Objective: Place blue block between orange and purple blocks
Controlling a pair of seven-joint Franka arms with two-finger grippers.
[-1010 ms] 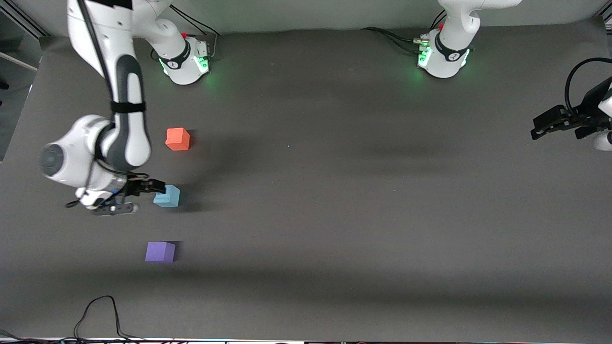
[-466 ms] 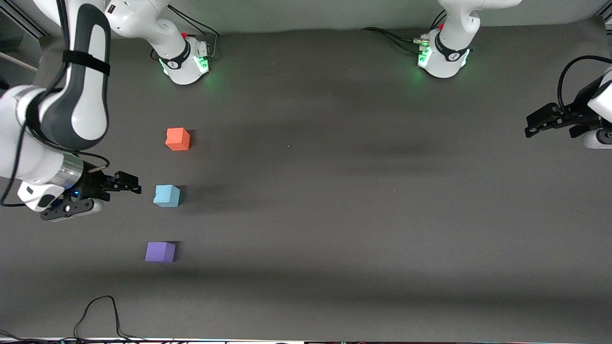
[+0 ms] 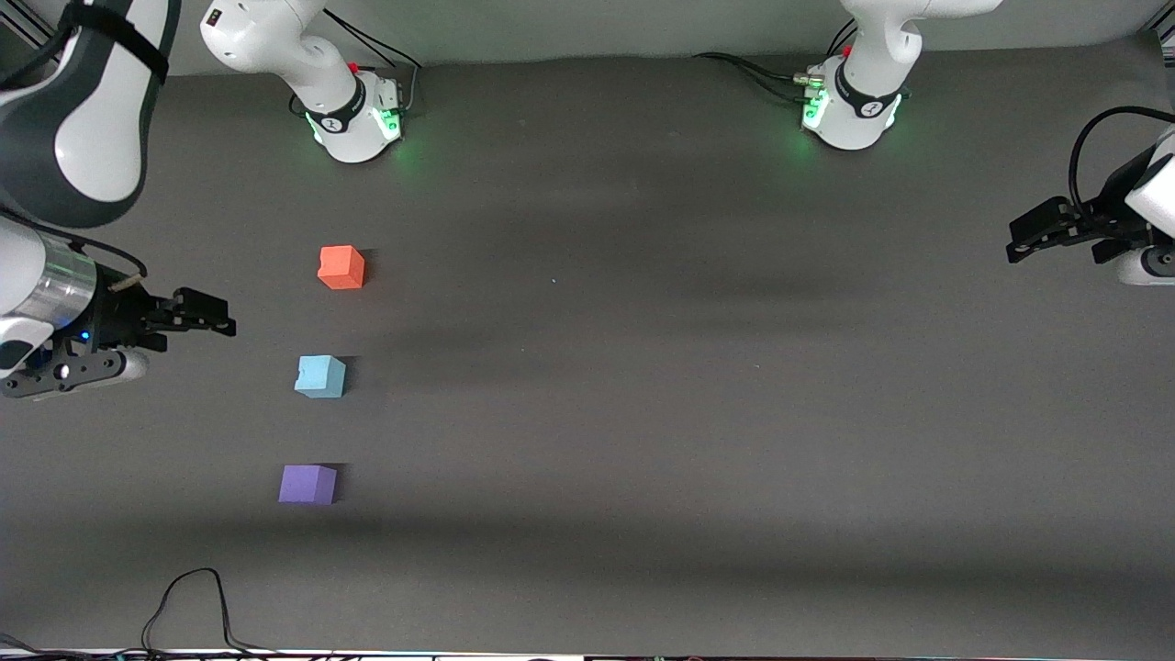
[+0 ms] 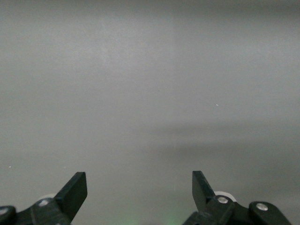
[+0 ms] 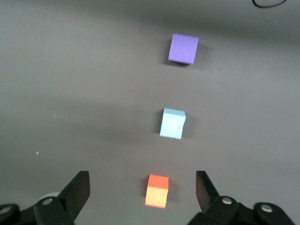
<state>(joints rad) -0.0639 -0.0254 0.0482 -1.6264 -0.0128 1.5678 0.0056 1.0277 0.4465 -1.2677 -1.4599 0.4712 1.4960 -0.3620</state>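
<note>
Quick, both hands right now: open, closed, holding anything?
Left hand: open, empty, at the left arm's end of the table.
Right hand: open, empty, high above the table.

Dark grey matte table cover (image 3: 643,386), spread under everything, crossed by soft broad shadow bands. Pale wall strip (image 3: 597,28) along the table's edge by the arm bases. Black cable (image 3: 197,601), looped on the cover near the edge closest to the front camera, toward the right arm's end of the table. More black cables (image 3: 748,69) lying on the cover beside the left arm's base, and others (image 3: 372,41) beside the right arm's base. Tiny pale speck (image 3: 553,281) on the cover around mid-table.
</note>
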